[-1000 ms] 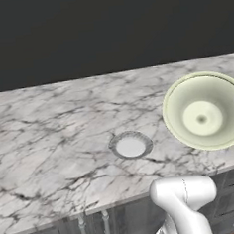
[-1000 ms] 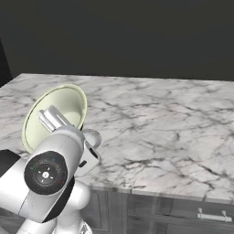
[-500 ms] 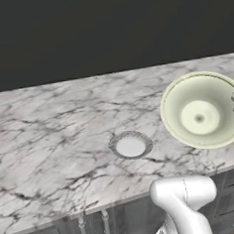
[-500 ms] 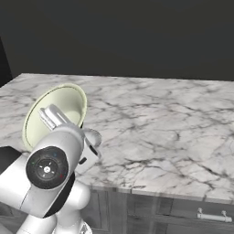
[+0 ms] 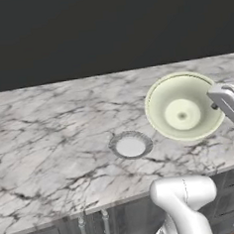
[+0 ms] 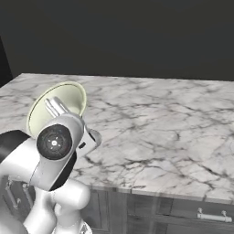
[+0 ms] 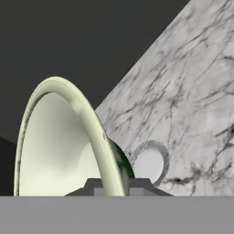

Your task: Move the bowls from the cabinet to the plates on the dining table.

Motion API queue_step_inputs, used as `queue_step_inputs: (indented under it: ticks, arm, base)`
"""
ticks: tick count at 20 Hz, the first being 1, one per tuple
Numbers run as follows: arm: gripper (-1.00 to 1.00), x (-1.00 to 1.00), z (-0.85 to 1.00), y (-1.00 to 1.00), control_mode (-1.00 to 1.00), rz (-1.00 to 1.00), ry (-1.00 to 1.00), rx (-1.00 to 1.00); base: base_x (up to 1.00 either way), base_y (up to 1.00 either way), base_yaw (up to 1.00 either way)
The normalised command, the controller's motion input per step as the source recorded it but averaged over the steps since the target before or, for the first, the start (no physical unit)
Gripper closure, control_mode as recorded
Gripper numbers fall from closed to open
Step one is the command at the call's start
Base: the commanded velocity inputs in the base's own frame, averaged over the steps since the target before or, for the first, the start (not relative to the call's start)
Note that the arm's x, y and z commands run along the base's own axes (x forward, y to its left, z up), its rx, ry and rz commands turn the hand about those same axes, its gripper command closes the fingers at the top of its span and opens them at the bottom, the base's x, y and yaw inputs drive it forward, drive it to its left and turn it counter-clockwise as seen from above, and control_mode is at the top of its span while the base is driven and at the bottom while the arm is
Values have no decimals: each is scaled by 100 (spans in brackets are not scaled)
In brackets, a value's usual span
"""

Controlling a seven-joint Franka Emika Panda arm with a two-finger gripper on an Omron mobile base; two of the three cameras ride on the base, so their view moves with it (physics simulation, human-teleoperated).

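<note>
My claw [image 7: 112, 185] pinches the rim of a pale cream-green bowl [image 5: 183, 106], tilted, its glazed hollow facing toward me.

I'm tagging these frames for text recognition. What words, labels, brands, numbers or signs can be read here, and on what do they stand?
None: no readable text in any view.
The bowl, the plate, the dining table and the gripper bear no lettering or marks.
</note>
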Motion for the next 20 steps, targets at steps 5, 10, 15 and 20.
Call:
queue_step_inputs:
  ticks: [5,10,15,20]
  arm:
    - [100,55,-16,17,-100,0,8,1]
    - [100,48,-9,7,-100,0,11,5]
    - [100,45,-8,4,-100,0,12,6]
    - [100,32,-5,2,-100,1,10,5]
  base:
    - [0,0,0]
    - [0,0,0]
    - [0,0,0]
    - [0,0,0]
